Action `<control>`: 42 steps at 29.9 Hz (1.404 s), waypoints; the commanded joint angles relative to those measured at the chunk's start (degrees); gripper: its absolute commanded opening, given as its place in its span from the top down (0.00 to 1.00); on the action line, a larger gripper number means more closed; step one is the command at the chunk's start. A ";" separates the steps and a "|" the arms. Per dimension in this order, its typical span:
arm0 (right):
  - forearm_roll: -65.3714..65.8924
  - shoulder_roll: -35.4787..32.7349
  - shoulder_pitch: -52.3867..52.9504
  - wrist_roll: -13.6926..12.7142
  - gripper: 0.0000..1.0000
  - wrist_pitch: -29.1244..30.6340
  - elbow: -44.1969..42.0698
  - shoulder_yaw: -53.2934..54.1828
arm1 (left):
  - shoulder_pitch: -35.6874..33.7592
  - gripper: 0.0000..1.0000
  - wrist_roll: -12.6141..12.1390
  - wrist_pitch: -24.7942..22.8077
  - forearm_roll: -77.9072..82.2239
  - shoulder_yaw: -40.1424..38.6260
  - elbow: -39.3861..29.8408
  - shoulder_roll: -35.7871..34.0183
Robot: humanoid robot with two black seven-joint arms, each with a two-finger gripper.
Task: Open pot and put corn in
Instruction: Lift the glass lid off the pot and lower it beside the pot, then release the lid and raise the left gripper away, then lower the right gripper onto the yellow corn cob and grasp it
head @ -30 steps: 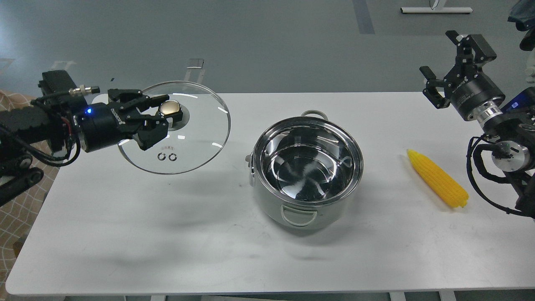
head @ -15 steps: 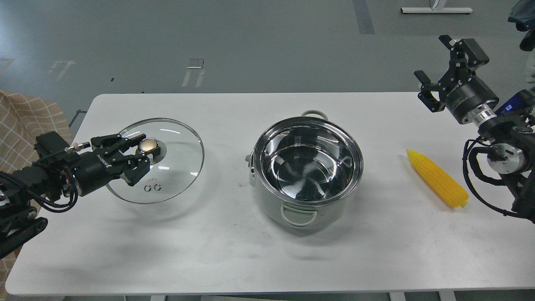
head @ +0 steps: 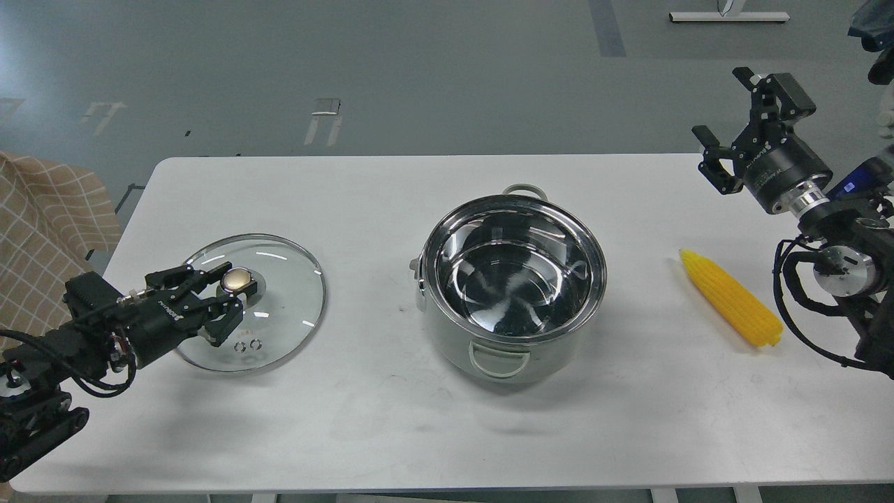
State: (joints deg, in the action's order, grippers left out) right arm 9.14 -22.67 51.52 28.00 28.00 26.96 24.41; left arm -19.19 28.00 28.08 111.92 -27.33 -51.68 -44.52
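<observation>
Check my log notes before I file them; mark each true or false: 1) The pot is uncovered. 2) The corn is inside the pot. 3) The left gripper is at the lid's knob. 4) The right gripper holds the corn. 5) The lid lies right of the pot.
1) True: the pot is open and holds nothing.
2) False: the corn lies on the table, right of the pot.
3) True: the left gripper has its fingers around the knob.
4) False: the right gripper is open, up above the corn.
5) False: the lid is left of it.
</observation>
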 commanded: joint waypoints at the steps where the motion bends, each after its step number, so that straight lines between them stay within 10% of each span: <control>1: 0.00 0.00 -0.01 0.00 0.02 0.00 0.02 -0.06 | 0.12 0.51 0.00 -0.08 -0.47 -0.27 1.58 0.66; 10: 0.09 -0.26 -0.10 0.00 0.02 0.00 0.02 -0.06 | -0.84 0.17 0.00 -0.08 -1.08 -0.88 1.58 1.28; 17: 0.17 -1.23 0.16 0.00 0.02 0.00 0.37 -0.06 | -6.28 0.14 0.00 -0.92 -14.59 -0.97 -4.81 -2.83; 32: 53.73 -18.89 16.67 0.00 0.02 0.00 14.16 -21.31 | -30.54 0.13 0.00 -35.45 -80.85 -3.34 -12.83 -3.12; 42: 76.81 -20.75 16.95 0.00 0.01 -5.85 14.52 -34.51 | -31.70 0.12 0.00 -39.42 -88.89 -5.01 -13.80 0.57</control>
State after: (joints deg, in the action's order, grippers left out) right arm 82.20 -43.67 68.96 28.01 23.42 41.42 -7.00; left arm -50.78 27.99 -11.15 23.22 -32.26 -65.38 -44.16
